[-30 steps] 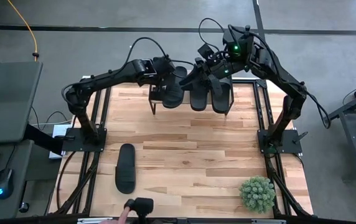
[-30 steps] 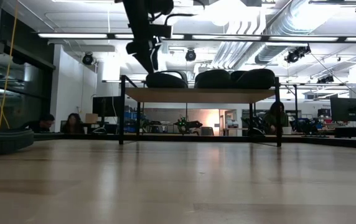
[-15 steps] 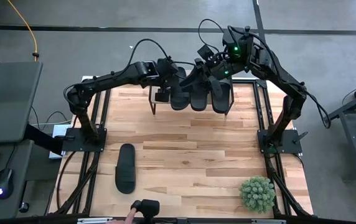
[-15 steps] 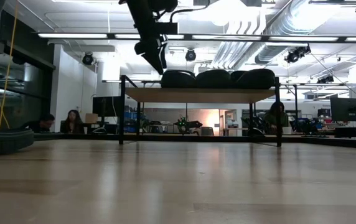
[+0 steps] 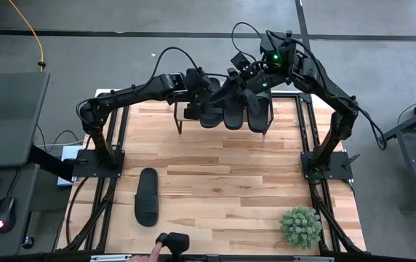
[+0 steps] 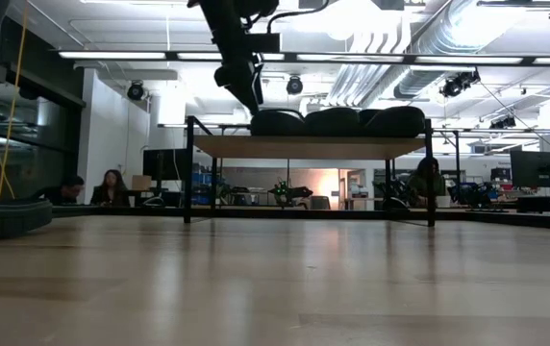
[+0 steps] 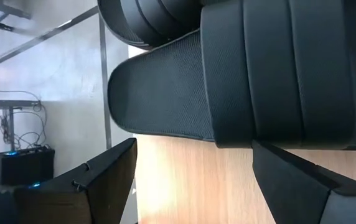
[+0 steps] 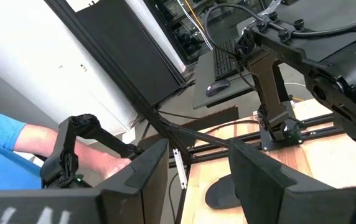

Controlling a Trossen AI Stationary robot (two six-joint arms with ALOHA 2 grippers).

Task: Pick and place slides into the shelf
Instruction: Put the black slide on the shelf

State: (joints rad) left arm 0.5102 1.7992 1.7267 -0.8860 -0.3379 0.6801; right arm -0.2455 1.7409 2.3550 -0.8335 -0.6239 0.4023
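Three black slides sit side by side on the shelf [image 6: 304, 146]: the left one [image 5: 209, 109], the middle one [image 5: 231, 110] and the right one [image 5: 259, 110]. A fourth slide [image 5: 147, 196] lies flat on the tabletop near the left. My left gripper [image 5: 192, 102] is open at the left slide's outer long side. In the left wrist view its fingers flank the edge of that slide [image 7: 184, 87], which rests sole-down on the shelf. My right gripper [image 8: 196, 180] is open above the shelf's far side and faces the table's near left. My left gripper has its fingertips [image 7: 128, 155] right at the left slide's long side edge [image 7: 165, 134], coming level from the table's left. I cannot tell whether they touch it. The slide lies flat on the shelf top.
A small green plant [image 5: 300, 225] stands at the table's near right corner. A person's hand [image 5: 152, 252] holds a black device [image 5: 172, 241] at the near edge. Bare wood lies between the shelf and the near edge.
My left gripper has moved toward the table's right along the shelf. The left slide has slid right with it and now lies close against the middle slide. The device at the near edge has shifted slightly right.
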